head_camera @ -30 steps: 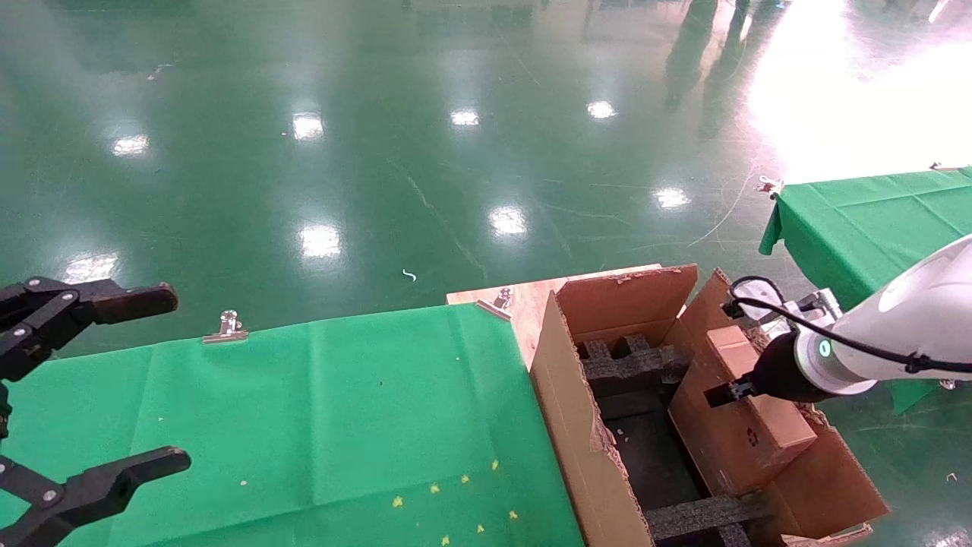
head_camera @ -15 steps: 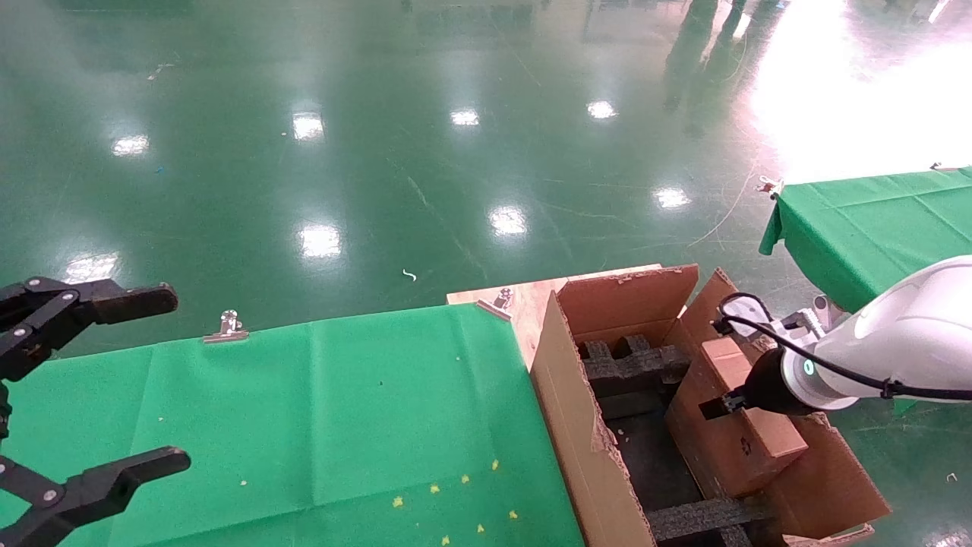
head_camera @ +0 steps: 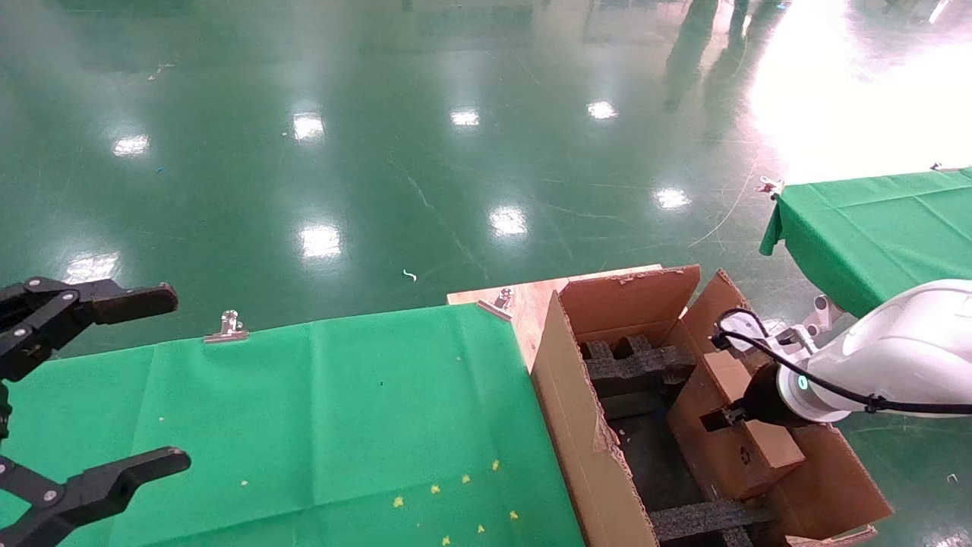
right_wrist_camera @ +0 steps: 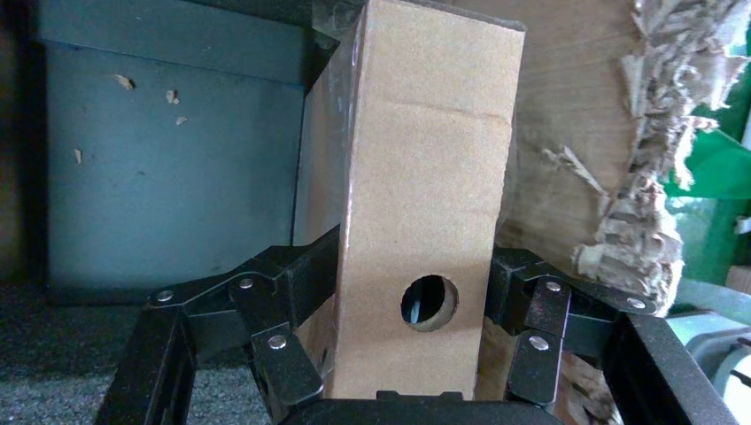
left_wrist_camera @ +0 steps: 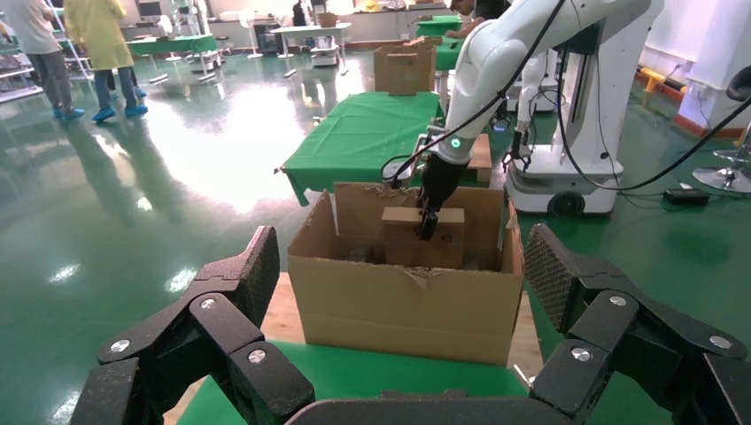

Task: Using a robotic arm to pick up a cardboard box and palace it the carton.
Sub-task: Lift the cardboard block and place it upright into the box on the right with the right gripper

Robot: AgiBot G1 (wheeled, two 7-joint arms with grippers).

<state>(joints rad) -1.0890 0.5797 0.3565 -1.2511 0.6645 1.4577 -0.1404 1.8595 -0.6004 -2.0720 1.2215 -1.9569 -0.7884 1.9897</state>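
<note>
Since the earlier frames your right arm (head_camera: 896,365) has dropped and drawn in: the cardboard box (head_camera: 740,425) now sits lower inside the carton (head_camera: 585,456), its bottom edge down among the walls rather than riding above the rim.

Right jaws (right_wrist_camera: 412,292): closed onto the cardboard box, one finger pressed flat to each broad side, roughly a box-width apart. From the right wrist view the box stands between the jaws and runs straight out ahead of them, with a round punched hole in the face just in front of the palm.

Box position: inside the carton, tight against the flap on the far side from the bench (head_camera: 304,410), with the black foam block (head_camera: 638,361) beyond the jaws and another strip of foam below. Cannot tell whether its base touches the floor of the carton yet.

Handling, judged: plain thin board, probably light, possibly hollow. Walls will dent before they slip, so you need little squeeze. Board against rubbery pads should hold well. Your present hold, across the broad faces near the upper end, looks sound; avoid pinching at the hole, where the board is weakest. Expect it to catch on the ragged torn edge (right_wrist_camera: 646,177) beside the jaws.

Left jaws (left_wrist_camera: 403,310): wide open, holding nothing, parked over the green bench.
</note>
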